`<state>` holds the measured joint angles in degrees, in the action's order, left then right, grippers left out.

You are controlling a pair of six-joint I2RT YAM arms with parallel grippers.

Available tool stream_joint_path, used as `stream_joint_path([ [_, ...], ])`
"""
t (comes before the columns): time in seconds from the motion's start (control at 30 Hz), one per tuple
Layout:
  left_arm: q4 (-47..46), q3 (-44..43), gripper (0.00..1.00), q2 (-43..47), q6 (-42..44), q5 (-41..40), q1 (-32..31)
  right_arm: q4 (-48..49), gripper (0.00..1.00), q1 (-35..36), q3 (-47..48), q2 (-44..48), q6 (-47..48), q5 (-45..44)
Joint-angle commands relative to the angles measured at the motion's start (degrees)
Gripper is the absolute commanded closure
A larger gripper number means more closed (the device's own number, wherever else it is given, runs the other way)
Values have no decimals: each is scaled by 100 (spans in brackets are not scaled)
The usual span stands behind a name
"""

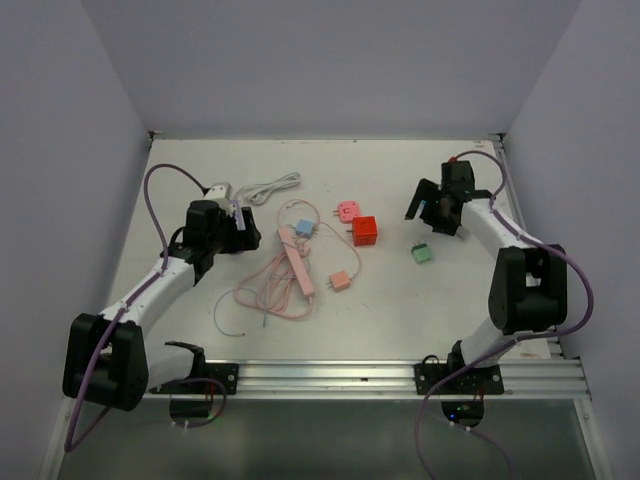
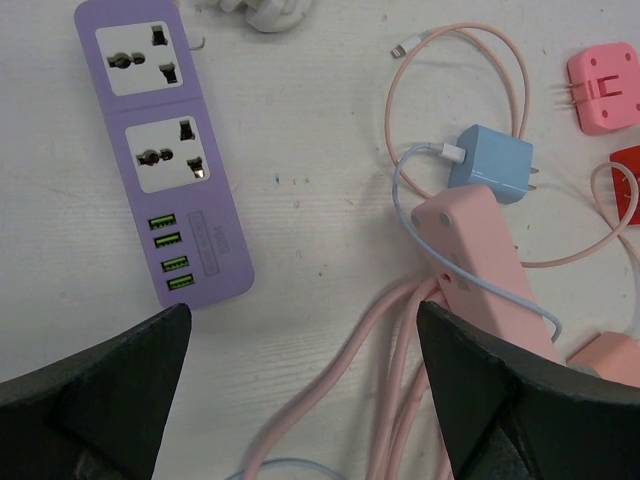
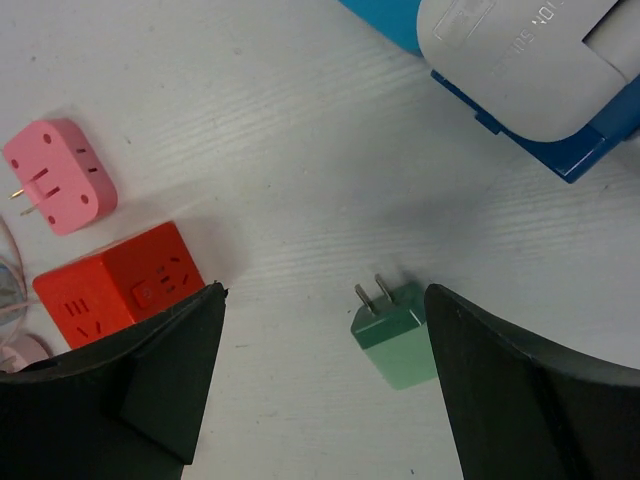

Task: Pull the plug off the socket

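A grey-white plug [image 3: 520,50] sits on a blue socket block [image 3: 590,135] at the top right of the right wrist view; the top view hides both under the arm. My right gripper [image 3: 325,300] [image 1: 432,205] is open and empty above the table. A loose green plug [image 3: 400,335] [image 1: 422,253] lies prongs up beside its right finger. My left gripper [image 2: 303,330] [image 1: 243,228] is open and empty. It hangs over pink cables, between a purple power strip [image 2: 165,150] and a pink power strip [image 2: 490,270] [image 1: 298,258].
A blue charger [image 2: 490,165] [image 1: 303,228] lies at the pink strip's end. A pink adapter [image 3: 60,175] [image 1: 347,210], a red cube socket [image 3: 110,280] [image 1: 364,231] and a peach plug [image 1: 340,282] lie mid-table. A white cable [image 1: 265,188] lies at the back left.
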<state>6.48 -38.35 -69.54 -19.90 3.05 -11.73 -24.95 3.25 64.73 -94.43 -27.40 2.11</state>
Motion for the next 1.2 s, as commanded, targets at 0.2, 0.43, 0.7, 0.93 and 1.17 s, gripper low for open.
stream_joint_path([
  [0.2, -288, -103, 2, -7, 118, 117, -40, -178, 13, -648, 751, 409, 709, -598],
  [0.43, -349, -59, 2, 116, 136, 231, -49, 500, 10, -1388, 1445, -417, 1008, 254],
  [0.7, -358, -50, 2, 195, 179, 258, -67, 474, 10, -1485, 1894, -1322, 1386, 1265],
  [0.93, -367, -59, 2, 169, 180, 328, -93, 509, 11, -1344, 1289, -1000, 1386, 2065],
  [1.17, -367, -68, 2, 125, 153, 381, -128, 456, 11, -703, 542, -191, 1202, 1320],
])
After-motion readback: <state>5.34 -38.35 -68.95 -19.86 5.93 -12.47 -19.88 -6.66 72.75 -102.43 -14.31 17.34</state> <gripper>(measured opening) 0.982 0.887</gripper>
